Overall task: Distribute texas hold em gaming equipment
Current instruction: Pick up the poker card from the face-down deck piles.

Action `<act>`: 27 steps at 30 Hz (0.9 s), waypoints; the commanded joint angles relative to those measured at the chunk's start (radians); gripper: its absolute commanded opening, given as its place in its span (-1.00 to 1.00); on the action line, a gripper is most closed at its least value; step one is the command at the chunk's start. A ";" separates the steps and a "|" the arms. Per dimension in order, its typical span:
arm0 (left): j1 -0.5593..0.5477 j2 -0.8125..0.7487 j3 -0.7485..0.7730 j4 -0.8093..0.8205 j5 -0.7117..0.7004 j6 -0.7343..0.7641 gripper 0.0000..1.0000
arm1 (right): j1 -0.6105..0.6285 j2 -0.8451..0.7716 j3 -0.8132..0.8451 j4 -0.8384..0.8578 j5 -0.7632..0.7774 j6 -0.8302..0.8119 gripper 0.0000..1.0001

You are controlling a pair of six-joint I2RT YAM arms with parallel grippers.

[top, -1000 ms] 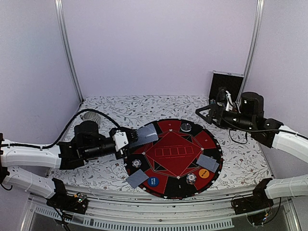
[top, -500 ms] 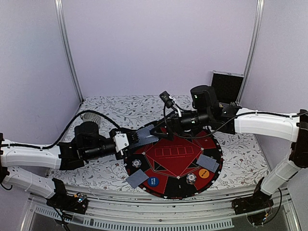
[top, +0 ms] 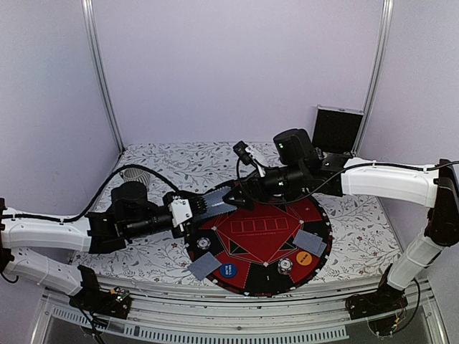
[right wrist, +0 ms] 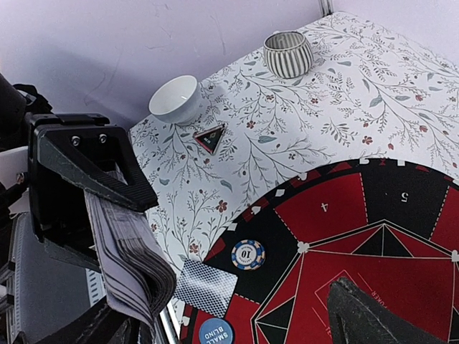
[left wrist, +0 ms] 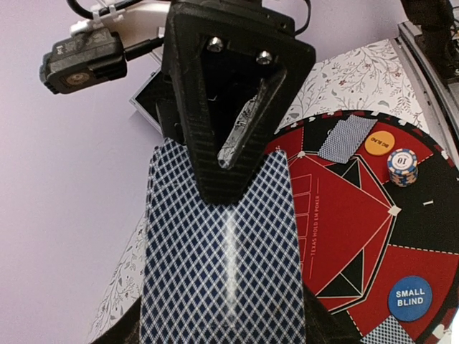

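I count one thick deck of cards (top: 219, 201). I count two small lots of loose cards (top: 204, 265) (top: 310, 242), backs up. There are three little chip stacks (top: 204, 244) (top: 285, 266), one blue disc (top: 228, 271) and one orange disc (top: 305, 258). I also see one round mat (top: 258, 236), one striped cup (right wrist: 287, 54), one white bowl (right wrist: 176, 99), one black case (top: 336, 130) and one tiny triangle (right wrist: 210, 137).

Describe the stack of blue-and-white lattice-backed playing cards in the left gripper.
The stack of lattice-backed playing cards is thick, backs up, its layered pale edges showing in the right wrist view. The left gripper clamps one end, a black ribbed finger across the top, holding it over the far-left rim of the round red-and-black poker mat. The open right gripper hangs close by.
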 commanded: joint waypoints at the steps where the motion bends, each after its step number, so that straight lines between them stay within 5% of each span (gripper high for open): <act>1: -0.016 -0.014 -0.009 0.035 0.004 -0.002 0.05 | 0.002 -0.046 0.016 -0.042 0.046 -0.023 0.80; 11: -0.014 -0.014 -0.008 0.036 0.000 -0.002 0.05 | 0.002 -0.038 0.038 -0.051 -0.051 -0.030 0.42; 24: -0.015 -0.014 -0.007 0.035 -0.004 -0.002 0.05 | 0.001 -0.067 0.044 -0.082 -0.073 -0.038 -0.78; 27: -0.016 -0.013 -0.007 0.035 -0.004 -0.002 0.05 | 0.000 -0.077 0.043 -0.099 -0.057 -0.041 -0.88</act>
